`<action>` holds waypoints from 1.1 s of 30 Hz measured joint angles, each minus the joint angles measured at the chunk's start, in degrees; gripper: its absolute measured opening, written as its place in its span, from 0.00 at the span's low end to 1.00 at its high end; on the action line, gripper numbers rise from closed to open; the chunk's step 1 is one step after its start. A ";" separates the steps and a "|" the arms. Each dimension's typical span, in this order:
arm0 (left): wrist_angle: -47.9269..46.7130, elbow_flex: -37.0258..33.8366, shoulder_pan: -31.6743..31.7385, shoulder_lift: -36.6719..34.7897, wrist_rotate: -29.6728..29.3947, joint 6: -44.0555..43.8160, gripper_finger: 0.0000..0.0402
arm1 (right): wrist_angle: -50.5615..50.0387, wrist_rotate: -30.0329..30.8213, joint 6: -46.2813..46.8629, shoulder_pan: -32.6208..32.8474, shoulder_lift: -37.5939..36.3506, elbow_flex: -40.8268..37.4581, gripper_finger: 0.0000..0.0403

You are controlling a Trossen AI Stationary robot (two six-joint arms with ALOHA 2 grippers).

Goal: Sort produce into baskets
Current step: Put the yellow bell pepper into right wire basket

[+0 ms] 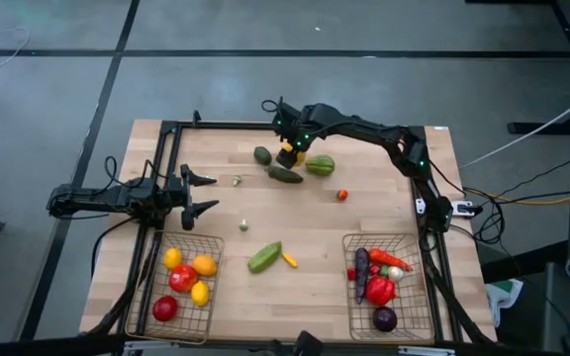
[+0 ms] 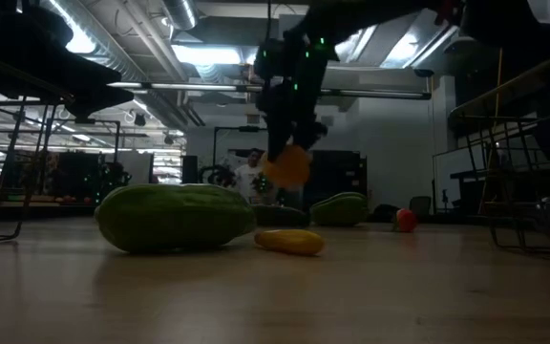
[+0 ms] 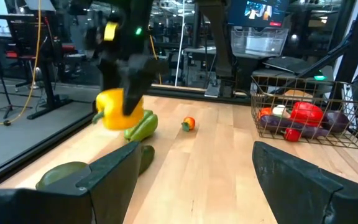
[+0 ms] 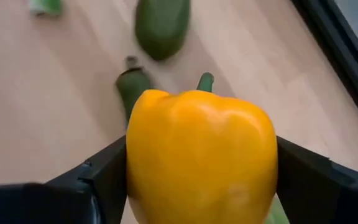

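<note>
Right gripper (image 4: 197, 180): fingers (image 4: 98, 180) clamped on either flank of a yellow bell pepper (image 4: 201, 155), spread wide only because the pepper is broad; the hold looks square across its middle, probably so it hangs without rolling. Pepper is glossy, lobed, with a green stem behind, and is carried clear of the bench (image 1: 295, 287) at the far side, above a cluster of green pieces (image 1: 285, 174). Judged a lift toward a basket. Left basket (image 1: 146, 297) holds red, orange and yellow rounds; right basket (image 1: 419, 316) holds a carrot, red pepper and purple pieces. Left gripper (image 1: 209, 192) waits at the left edge, fingers apart, empty.
</note>
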 joint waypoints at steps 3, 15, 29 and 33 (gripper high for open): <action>0.00 0.00 -0.02 0.00 0.00 0.01 0.76 | -7.34 2.22 1.82 1.83 0.00 5.44 0.77; -0.02 0.00 -0.02 -0.02 0.00 0.01 0.76 | -26.79 9.89 16.69 15.44 -5.84 14.54 0.77; -0.02 0.00 -0.02 0.00 0.00 0.01 0.76 | -28.04 19.07 34.76 40.22 -12.59 14.57 0.78; -0.01 0.00 -0.02 0.00 0.00 0.01 0.76 | -27.90 21.50 38.93 46.80 -12.63 13.94 0.78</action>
